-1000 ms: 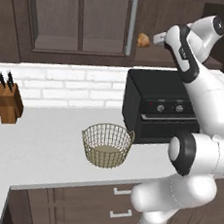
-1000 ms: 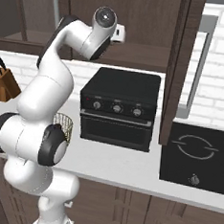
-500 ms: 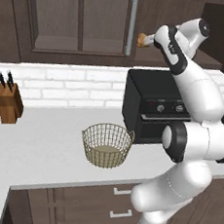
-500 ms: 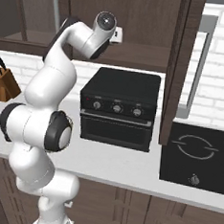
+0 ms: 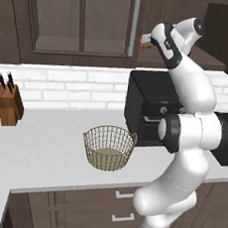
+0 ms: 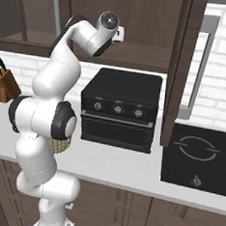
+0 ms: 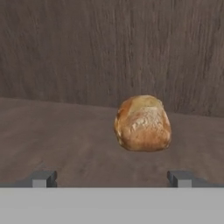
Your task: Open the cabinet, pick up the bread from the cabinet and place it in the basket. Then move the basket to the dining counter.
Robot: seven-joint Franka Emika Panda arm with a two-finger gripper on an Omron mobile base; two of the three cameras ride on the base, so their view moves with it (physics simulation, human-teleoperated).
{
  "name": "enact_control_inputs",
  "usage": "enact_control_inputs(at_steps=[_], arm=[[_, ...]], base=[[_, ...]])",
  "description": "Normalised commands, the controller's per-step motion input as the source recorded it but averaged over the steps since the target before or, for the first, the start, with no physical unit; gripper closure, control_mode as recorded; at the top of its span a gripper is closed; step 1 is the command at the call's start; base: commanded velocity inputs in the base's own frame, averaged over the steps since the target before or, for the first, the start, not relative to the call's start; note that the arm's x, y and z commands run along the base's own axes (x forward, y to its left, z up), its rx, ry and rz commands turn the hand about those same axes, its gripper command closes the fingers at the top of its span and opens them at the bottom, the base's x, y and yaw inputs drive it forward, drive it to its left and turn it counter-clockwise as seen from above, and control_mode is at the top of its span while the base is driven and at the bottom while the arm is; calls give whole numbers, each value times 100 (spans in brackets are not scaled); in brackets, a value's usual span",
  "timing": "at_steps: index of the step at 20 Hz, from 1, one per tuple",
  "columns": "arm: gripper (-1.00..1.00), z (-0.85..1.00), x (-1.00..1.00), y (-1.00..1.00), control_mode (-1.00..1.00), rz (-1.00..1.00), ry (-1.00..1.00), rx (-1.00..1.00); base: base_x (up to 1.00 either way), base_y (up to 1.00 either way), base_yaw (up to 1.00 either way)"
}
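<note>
The bread (image 7: 143, 124), a golden-brown roll, lies on the wooden shelf of the cabinet (image 7: 52, 131), just ahead of my gripper (image 7: 111, 178) and a little to the right of its middle. Both fingertips (image 7: 41, 178) stand wide apart with nothing between them, so the gripper is open. In the left base view the hand (image 5: 149, 39) reaches into the cabinet (image 5: 56, 15) and hides most of the bread (image 5: 143, 41). The cabinet's right door (image 6: 184, 68) hangs open. On the grey worktop below stands the wire basket (image 5: 108, 148). The dining counter is out of view.
A black toaster oven (image 5: 147, 104) sits on the worktop under the open cabinet, right of the basket. A knife block (image 5: 7, 105) stands at the far left. A black cooktop (image 6: 198, 156) lies right of the oven. Drawers (image 5: 121, 206) run below the worktop.
The hand has moved leftward along the cabinet shelf to the bread. The jaws have stayed wide. Basket and bread have not moved.
</note>
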Motion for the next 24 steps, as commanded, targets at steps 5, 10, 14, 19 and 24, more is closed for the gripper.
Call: enact_control_inputs(at_steps=[5,10,14,19,24], arm=[[-100,0,43,0,-100,0,2,0],[-100,0,41,-3,-100,0,0,0],[-100,-1,40,-5,-100,0,1,0],[-100,-10,34,0,-100,0,3,0],[-100,-22,18,2,-100,0,11,0]], base=[[0,0,0],[0,0,0],[0,0,0],[0,0,0],[0,0,0]])
